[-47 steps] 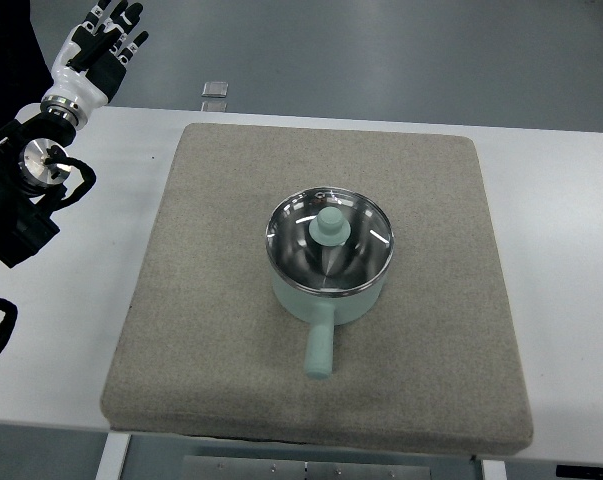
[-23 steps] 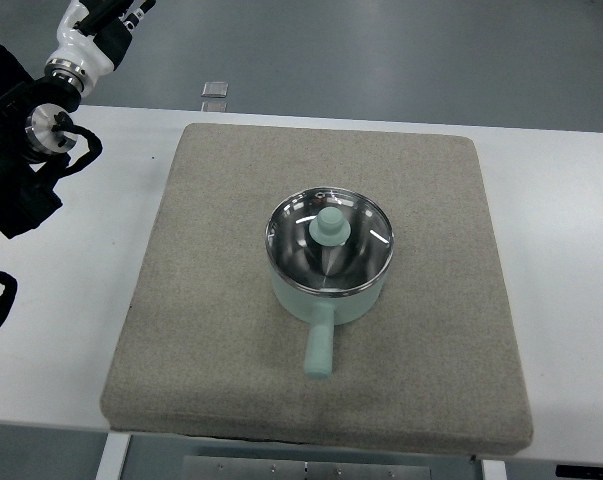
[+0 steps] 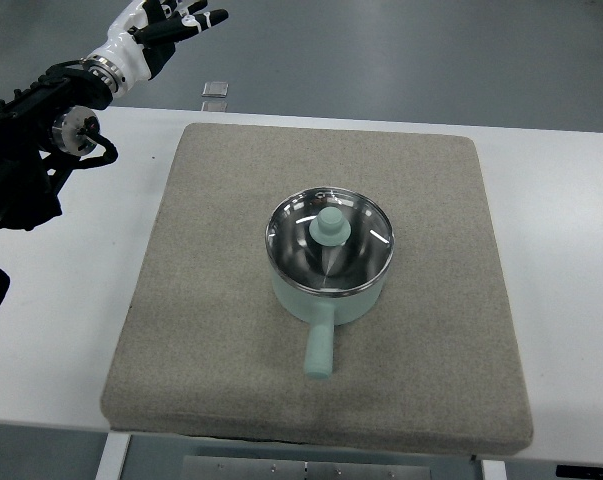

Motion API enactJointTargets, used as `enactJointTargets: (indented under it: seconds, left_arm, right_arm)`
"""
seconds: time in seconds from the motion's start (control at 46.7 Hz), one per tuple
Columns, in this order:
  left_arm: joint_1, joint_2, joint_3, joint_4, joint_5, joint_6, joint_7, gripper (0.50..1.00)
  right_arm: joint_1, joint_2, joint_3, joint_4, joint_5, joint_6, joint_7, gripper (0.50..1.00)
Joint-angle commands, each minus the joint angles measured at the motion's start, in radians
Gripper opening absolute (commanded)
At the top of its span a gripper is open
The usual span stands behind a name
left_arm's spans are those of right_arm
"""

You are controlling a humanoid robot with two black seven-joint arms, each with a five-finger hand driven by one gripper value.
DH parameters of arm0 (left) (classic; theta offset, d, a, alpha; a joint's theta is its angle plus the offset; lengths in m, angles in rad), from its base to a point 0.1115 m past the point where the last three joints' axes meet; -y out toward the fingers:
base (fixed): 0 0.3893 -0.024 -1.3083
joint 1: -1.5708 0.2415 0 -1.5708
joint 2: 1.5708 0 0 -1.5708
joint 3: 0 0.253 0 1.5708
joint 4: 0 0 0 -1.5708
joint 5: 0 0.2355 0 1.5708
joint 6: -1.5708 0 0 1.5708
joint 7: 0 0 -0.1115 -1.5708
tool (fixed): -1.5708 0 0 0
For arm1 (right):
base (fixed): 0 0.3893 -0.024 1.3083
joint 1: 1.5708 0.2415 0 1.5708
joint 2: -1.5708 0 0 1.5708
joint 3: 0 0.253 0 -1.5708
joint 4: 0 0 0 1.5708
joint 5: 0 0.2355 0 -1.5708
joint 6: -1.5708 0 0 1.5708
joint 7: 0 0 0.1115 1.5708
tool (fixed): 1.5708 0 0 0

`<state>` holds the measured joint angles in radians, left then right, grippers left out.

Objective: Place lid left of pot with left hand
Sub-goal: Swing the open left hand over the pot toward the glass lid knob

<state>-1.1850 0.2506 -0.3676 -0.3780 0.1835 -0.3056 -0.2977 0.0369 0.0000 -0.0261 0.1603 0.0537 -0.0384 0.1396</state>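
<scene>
A mint-green pot (image 3: 329,290) stands on the middle of the grey mat (image 3: 221,330), its handle (image 3: 319,350) pointing toward the near edge. The glass lid (image 3: 330,250) with a mint knob (image 3: 331,225) sits on the pot. My left hand (image 3: 166,25) is at the top left, beyond the table's far edge, well away from the pot, fingers spread and holding nothing. Its black arm (image 3: 31,120) enters from the left edge. The right arm is out of view.
The mat lies on a white table (image 3: 561,260). Bare mat surface lies left of the pot. A small grey square (image 3: 215,90) lies on the floor past the table's far edge.
My left hand has swung rightward along the top of the picture, from the far left corner toward the mat's far left corner. Pot and lid have not moved.
</scene>
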Motion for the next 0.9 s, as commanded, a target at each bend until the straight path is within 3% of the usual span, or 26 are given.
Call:
enactJointTargets:
  seconds: [0.0,0.3,0.45,0.706,0.878]
  left_arm:
    - [-0.005,0.027,0.006,-0.070,0.128,0.000,0.003,0.994]
    - [-0.088,0.182,0.142,-0.436,0.681,-0.017,0.003,0.992]
    - [-0.160,0.187,0.170,-0.456,0.913,-0.024,0.003,0.992]
    - [-0.223,0.188,0.173,-0.512,0.950,-0.194,-0.012,0.988]
    - [-0.249,0.199,0.203,-0.601,1.083,-0.213,-0.031,0.984]
  right_arm:
    - [0.000,0.000,0.000,0.001,0.000,0.000,0.000,0.924]
    - [0.000,0.000,0.000,0.001,0.000,0.000,0.000,0.924]
    - [0.000,0.000,0.000,0.001,0.000,0.000,0.000,0.924]
    - [0.000,0.000,0.000,-0.001,0.000,0.000,0.000,0.924]
    - [0.000,0.000,0.000,0.001,0.000,0.000,0.000,0.924]
